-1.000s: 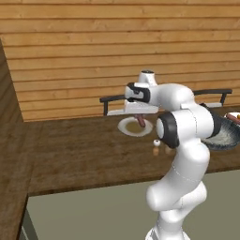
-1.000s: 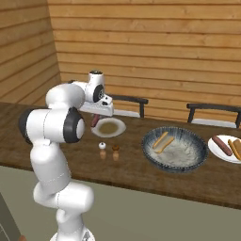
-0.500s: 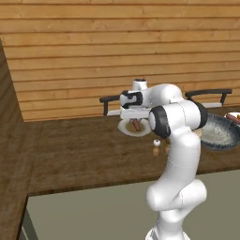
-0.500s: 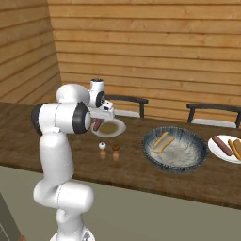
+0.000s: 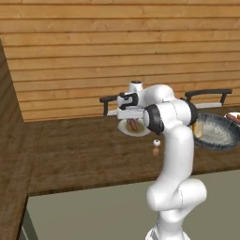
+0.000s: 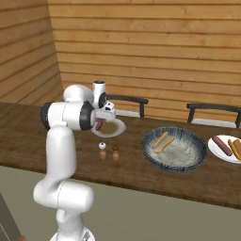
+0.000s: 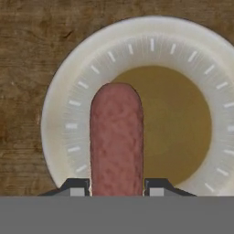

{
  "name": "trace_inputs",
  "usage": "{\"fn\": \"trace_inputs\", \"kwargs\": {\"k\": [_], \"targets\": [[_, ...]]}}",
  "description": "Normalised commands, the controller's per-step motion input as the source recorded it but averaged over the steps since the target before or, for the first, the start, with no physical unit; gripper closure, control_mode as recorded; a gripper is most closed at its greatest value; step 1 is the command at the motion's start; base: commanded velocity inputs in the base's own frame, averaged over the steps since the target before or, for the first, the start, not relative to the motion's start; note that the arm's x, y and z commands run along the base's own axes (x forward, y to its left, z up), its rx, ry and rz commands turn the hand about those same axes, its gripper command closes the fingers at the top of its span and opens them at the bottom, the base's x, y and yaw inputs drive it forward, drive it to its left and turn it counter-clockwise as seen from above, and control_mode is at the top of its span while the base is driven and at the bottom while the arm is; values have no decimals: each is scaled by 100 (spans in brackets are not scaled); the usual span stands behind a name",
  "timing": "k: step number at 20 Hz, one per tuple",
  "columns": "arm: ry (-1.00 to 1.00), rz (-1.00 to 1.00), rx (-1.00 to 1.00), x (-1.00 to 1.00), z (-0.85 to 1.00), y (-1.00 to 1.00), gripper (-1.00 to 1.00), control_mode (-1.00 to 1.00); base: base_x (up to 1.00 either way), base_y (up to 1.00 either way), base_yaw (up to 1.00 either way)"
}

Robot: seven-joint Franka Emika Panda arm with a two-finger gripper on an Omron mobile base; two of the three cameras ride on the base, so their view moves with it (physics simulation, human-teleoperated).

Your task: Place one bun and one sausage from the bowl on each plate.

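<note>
You've got the gripper (image 7: 116, 188) clamped on a sausage (image 7: 116, 137): in the hand view both fingertips (image 7: 77, 186) sit tight against its sides, and it sticks out over the near plate (image 7: 68, 91). It covers the plate's rim and part of the tan centre. You can't tell from any view whether it touches the plate or hangs just above it.

Taking that plate (image 6: 114, 130) as your landmark:
- In the right base view the gripper (image 6: 100, 123) is at the plate's left edge, with the sausage (image 6: 99, 124) angled down at the rim.
- In the left base view the sausage (image 5: 133, 125) shows over the plate (image 5: 127, 129), under the hand.
- Two small shakers stand just in front of the plate, toward the counter edge: a white-topped one (image 6: 102, 147) and a brown-topped one (image 6: 115, 148).
- The bowl (image 6: 190, 157) is to the right of the plate, well apart from it. It holds one tan bun, split open, lying in its left half.
- The second plate (image 6: 214, 149) is beyond the bowl, furthest from your landmark, at the right edge of the right base view. It already carries a sausage (image 6: 221, 145) and a bun (image 6: 234, 148) side by side.
- Two dark chairs (image 6: 127, 100) stand behind the counter, one directly behind the plate.
</note>
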Motion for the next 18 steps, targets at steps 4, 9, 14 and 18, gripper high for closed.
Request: {"fn": "trace_inputs", "kwargs": {"k": [4, 9, 14, 18], "targets": [[1, 0, 0, 8, -18, 0, -100, -100, 0, 0, 0], [0, 0, 0, 0, -1, 0, -100, -100, 0, 0, 0], [-2, -1, -1, -6, 15, -2, -100, -100, 0, 0, 0], [-11, -11, 0, -76, 78, -84, -100, -100, 0, 0, 0]]}}
